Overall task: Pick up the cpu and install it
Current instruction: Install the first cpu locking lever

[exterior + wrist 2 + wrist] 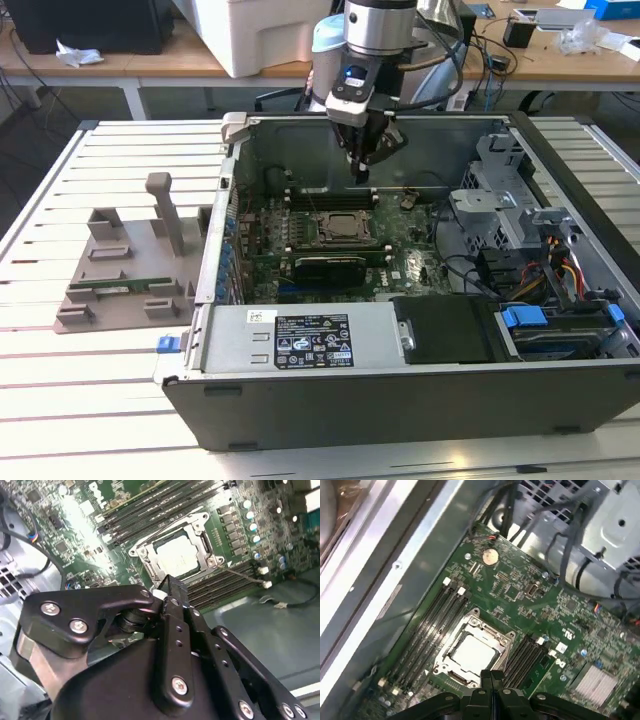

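The cpu (341,228) (177,555) (472,655) is a flat square chip with a pale silver top. It lies in the metal-framed socket (470,625) on the green motherboard (400,262) inside the open computer case. My gripper (361,168) (169,586) (492,676) hangs above the board, over the socket's edge and apart from the chip. Its black fingers are pressed together with nothing between them.
Memory slots (432,625) flank the socket. A black card (335,266) lies in front of it. Cables and a drive cage (500,195) fill the case on the exterior view's right. A grey fixture (125,270) with a green memory stick (120,288) sits outside on the left.
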Available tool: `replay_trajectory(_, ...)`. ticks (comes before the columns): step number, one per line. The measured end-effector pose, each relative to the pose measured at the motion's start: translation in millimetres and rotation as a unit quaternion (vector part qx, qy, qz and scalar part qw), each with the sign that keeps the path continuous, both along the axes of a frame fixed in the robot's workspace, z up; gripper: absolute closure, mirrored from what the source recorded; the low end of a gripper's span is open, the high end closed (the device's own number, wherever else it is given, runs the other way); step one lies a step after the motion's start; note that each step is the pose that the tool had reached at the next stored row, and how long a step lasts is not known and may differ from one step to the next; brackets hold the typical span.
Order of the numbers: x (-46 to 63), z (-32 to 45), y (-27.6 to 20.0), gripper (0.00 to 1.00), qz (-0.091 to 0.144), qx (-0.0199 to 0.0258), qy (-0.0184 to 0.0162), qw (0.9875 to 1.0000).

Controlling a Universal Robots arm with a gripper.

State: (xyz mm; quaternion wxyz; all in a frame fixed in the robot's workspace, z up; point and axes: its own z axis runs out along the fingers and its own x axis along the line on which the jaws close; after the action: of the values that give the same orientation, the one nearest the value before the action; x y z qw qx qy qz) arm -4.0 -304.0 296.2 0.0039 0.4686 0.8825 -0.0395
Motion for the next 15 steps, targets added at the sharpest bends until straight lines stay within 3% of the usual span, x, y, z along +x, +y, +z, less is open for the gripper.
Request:
replay_trajectory(1,0.0,0.0,0.0,0.89,0.029,0.0000,0.0000,0.9996)
replay_trajectory(3,0.0,0.0,0.0,0.89,0.060,0.0000,0.0000,0.9982)
replay_trajectory(6,0.0,0.0,0.0,0.89,0.107,0.0000,-0.0001,0.9943)
replay_trajectory(12,0.0,-0.1,0.0,0.89,0.149,0.0001,-0.0001,0.9889)
replay_trajectory(15,0.0,0.0,0.0,0.89,0.178,0.0000,0.0000,0.9840)
